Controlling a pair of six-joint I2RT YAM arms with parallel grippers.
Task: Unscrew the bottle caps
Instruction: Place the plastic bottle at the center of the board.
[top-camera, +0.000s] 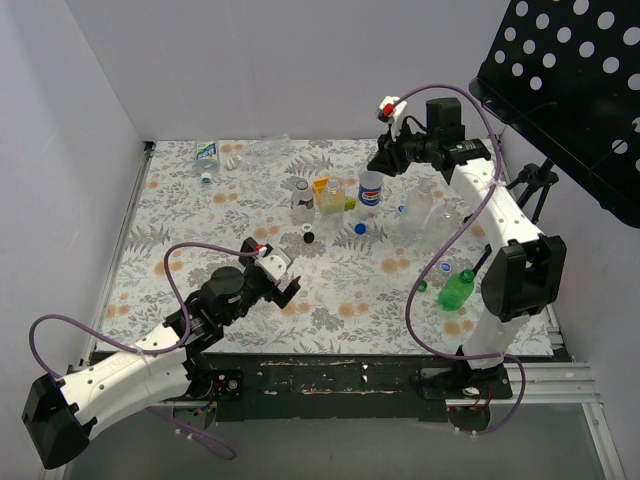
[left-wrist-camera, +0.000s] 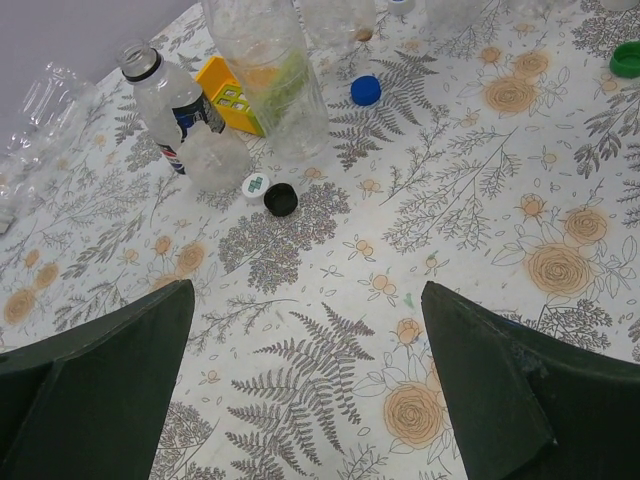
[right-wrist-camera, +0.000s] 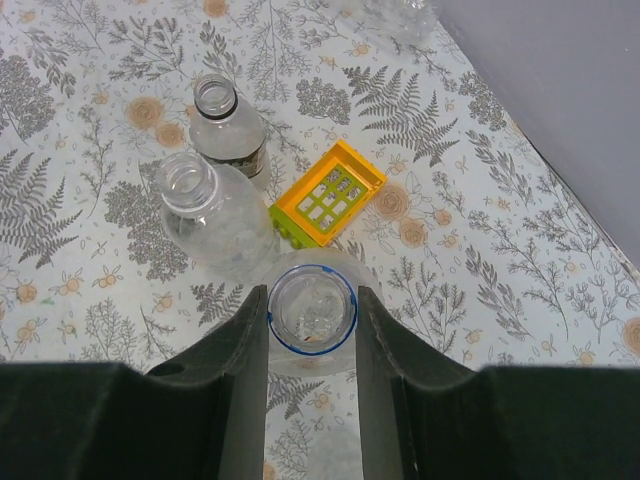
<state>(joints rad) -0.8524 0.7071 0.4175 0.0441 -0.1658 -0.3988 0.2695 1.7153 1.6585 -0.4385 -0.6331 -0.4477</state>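
release first: my right claw (right-wrist-camera: 312, 300) sits narrow astride the open-mouthed, blue-ringed bottle (right-wrist-camera: 312, 322) by the yellow block (right-wrist-camera: 328, 192), grip unclear, left claw (left-wrist-camera: 307, 290) wide and empty, so i'd set the bottle down and let go, no twisting.

A robotics lab test cell. Plain white walls (top-camera: 280, 60) box in a table under a floral-patterned cloth (top-camera: 340, 300). Two black-and-white robot arms, left (top-camera: 130, 370) and right (top-camera: 500, 230), trailing purple cables (top-camera: 205, 245), are bolted to an aluminium rail (top-camera: 560, 380) at the near edge. Small plastic bottles (top-camera: 370, 188) dot the cloth. A black perforated metal panel (top-camera: 570, 80) stands on a tripod (top-camera: 535, 185) at right.
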